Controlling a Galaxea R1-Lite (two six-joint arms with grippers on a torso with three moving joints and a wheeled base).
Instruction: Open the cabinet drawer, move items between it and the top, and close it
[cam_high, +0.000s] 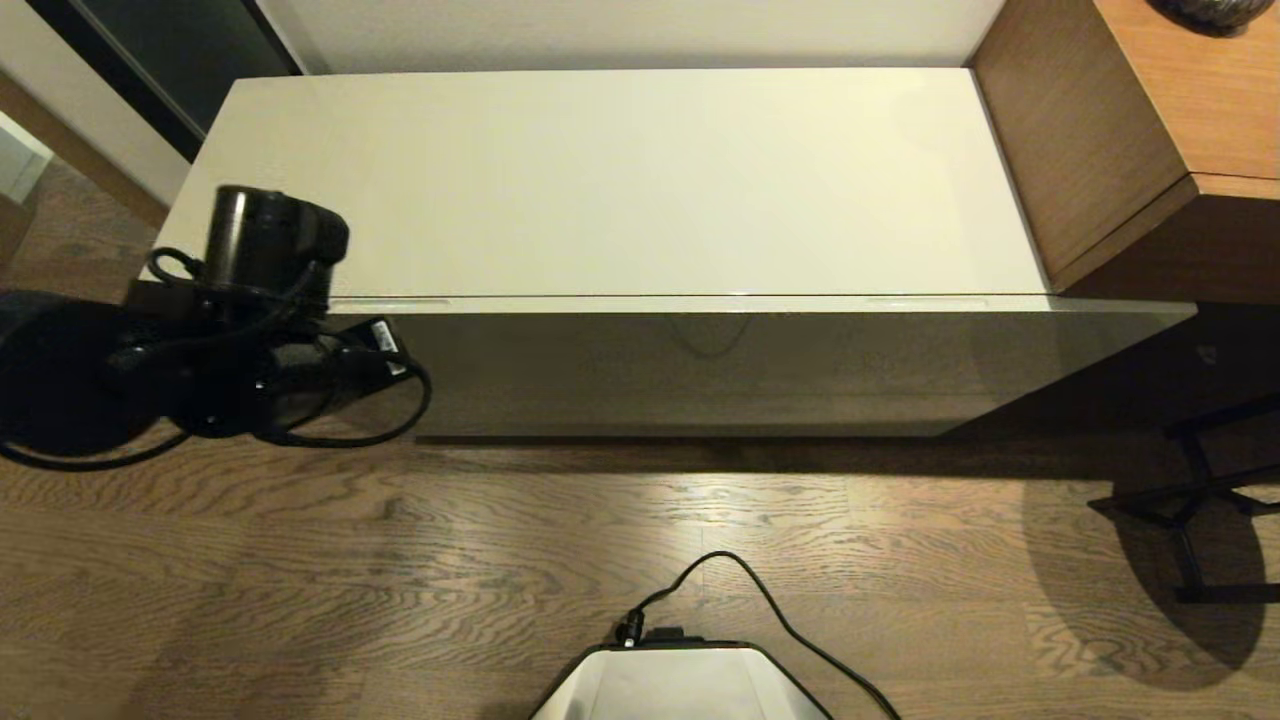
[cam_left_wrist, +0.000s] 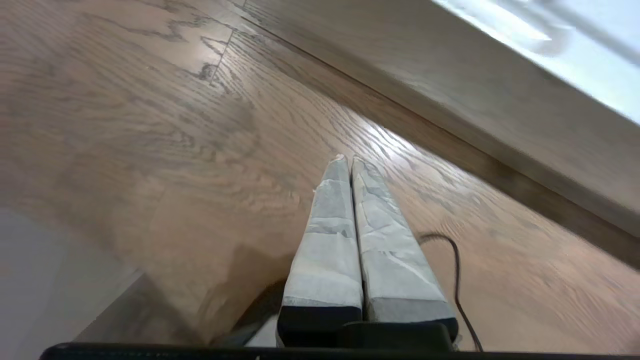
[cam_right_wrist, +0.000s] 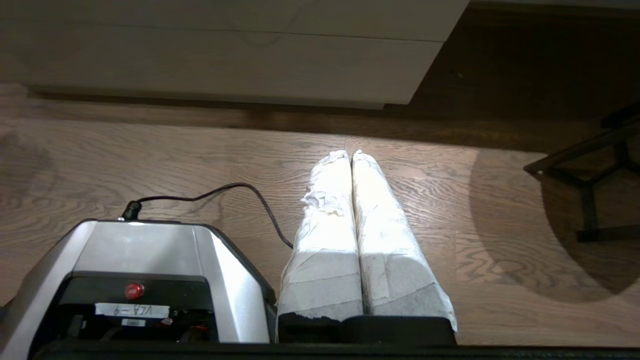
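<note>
The left arm (cam_high: 250, 320) hangs at the left end of the cabinet, its black wrist overlapping the left corner of the drawer front, and the left gripper (cam_left_wrist: 349, 162) shows its jaws pressed together, taped tips meeting with nothing between them, over the wooden floor (cam_left_wrist: 150, 125). In the left wrist view the cabinet's front runs as a long slanting band beyond those tips, so the drawer lies ahead of the jaws and apart from them. The cabinet drawer (cam_high: 700, 365) is shut, its long axis running the full width of the cabinet, and the left slot (cam_high: 390, 302) in its front edge sits just beside the left arm; the right slot (cam_high: 925, 301) is well apart from it. The top (cam_high: 620, 180) is a long glossy panel with no items showing on it. The right gripper (cam_right_wrist: 350, 156) is parked low beside the robot's base (cam_right_wrist: 150, 260), jaws closed on nothing, the cabinet front well ahead of it. The left arm looks the nearer to a slot.
</note>
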